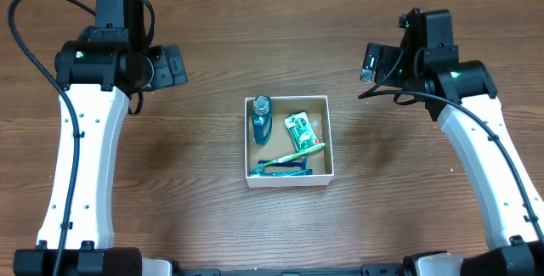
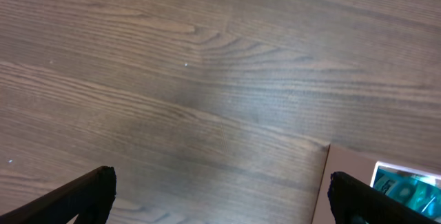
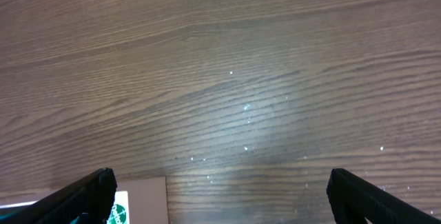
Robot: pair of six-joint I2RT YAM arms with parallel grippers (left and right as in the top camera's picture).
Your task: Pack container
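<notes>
The container (image 1: 288, 179): a flat square box in the middle of the table (image 1: 170, 183), white outside, brown inside, open on top. Square, so no long side to line up with. Inside, four small things already: a blue bottle (image 1: 261, 119) lying by the left wall, a green packet (image 1: 298, 131) just to its right, a green toothbrush (image 1: 297, 152) slanting below that, and a blue thin thing (image 1: 285, 170) along the near wall, too small to name. No loose things in sight outside the box. Farther back and off to the left, well apart from the box, the left gripper (image 1: 175, 65), spread wide, nothing between its fingers. Farther back and off to the right, the right gripper (image 1: 371, 62), spread wide too, holding nothing, maybe a little nearer to the box. Only a corner of the box low down in each wrist view. Probably packed, or close to it.
</notes>
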